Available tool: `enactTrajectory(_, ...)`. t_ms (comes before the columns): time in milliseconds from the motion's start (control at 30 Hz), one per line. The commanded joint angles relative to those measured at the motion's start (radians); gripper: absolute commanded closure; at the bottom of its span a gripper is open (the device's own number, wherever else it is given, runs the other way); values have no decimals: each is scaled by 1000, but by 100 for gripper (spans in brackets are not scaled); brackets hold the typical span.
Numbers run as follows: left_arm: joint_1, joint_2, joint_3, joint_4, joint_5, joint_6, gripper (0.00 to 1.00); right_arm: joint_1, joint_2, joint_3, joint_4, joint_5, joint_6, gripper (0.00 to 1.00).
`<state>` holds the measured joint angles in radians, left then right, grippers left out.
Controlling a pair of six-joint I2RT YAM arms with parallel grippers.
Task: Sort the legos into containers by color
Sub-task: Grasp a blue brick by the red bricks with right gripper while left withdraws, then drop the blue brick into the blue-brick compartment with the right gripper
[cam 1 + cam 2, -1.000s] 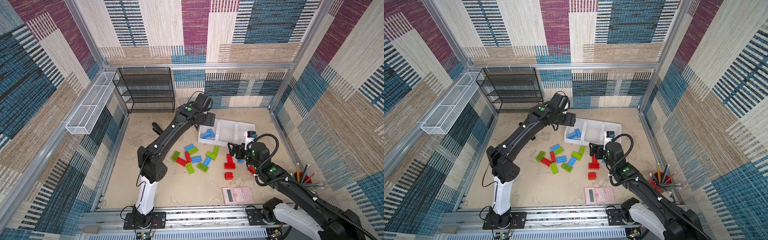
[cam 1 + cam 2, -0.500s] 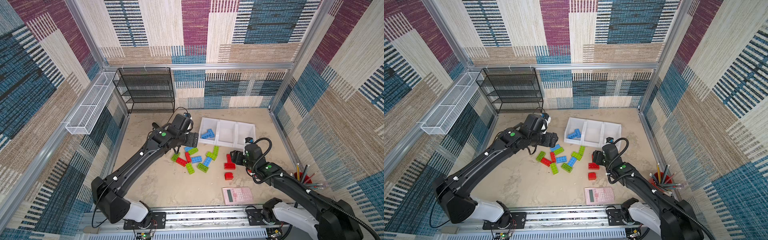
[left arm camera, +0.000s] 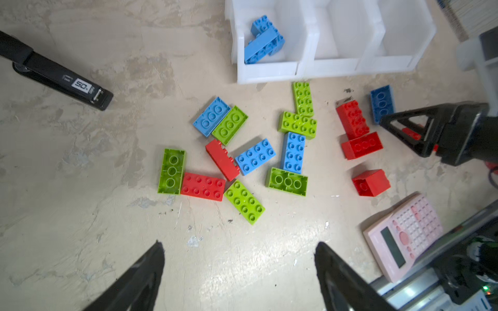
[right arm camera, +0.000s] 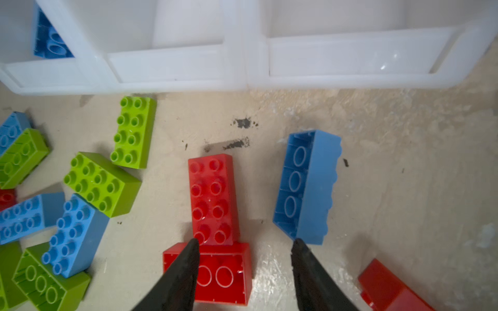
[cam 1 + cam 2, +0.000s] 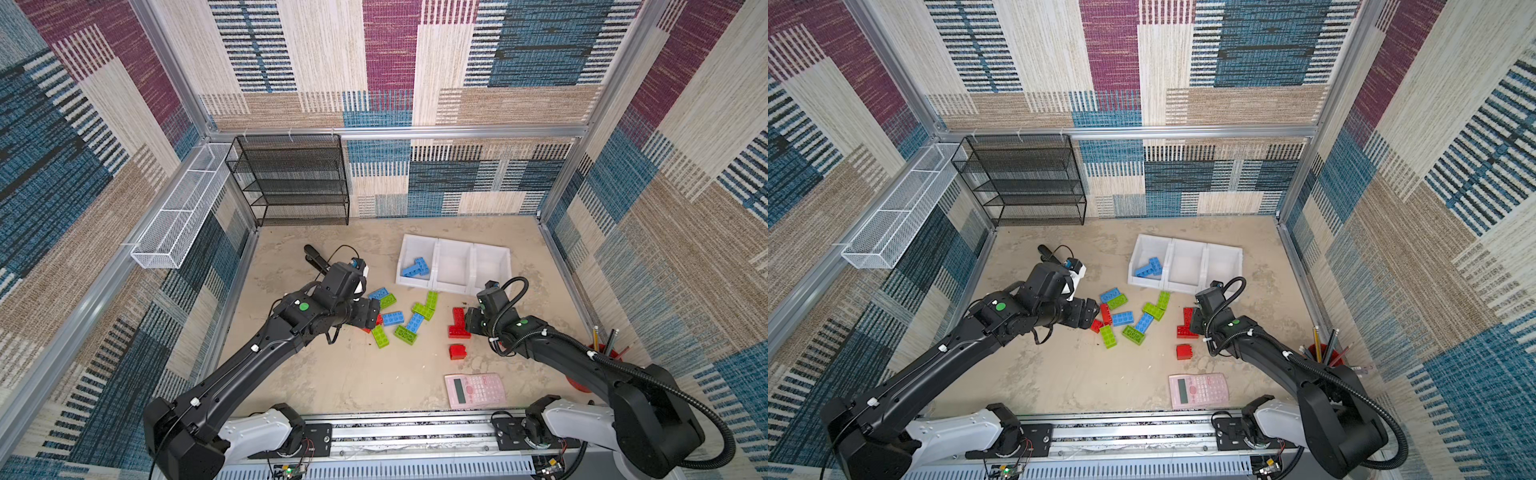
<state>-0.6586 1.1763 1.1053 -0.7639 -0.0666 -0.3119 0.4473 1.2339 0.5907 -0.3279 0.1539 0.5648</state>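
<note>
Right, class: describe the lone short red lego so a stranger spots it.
Find the pink calculator by the front rail. Just beyond it sits one red lego, touching nothing. It is short and squarish; the red pair behind is long.

The chunky studded bricks in red, blue and lime green below me look like smooth, glossy plastic. The 3 white open-top bins are sleek, faintly translucent plastic. My beige tabletop is matt, rough, mottled.

Three white open-top bins stand touching in a row. In both top views, two blue bricks lie crossed in the left end bin. Blue, lime and red legos lie scattered just before the bins, several upside down.
</note>
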Motion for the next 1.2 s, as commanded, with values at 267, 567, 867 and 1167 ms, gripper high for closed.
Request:
enactTrajectory(267, 1, 10, 4, 30, 22, 23, 12, -47, 42, 59, -46, 95, -13, 26)
enactTrajectory(567, 1, 37, 11, 29, 14, 27, 12, -82, 142, 66, 20, 33, -58, 32)
enactTrajectory(867, 2, 48, 10, 29, 0, 28, 12, -82, 216, 78, 73, 8, -75, 51)
enactTrajectory(1167, 2, 48, 9, 29, 4, 30, 12, -82, 224, 92, 62, 11, -81, 70)
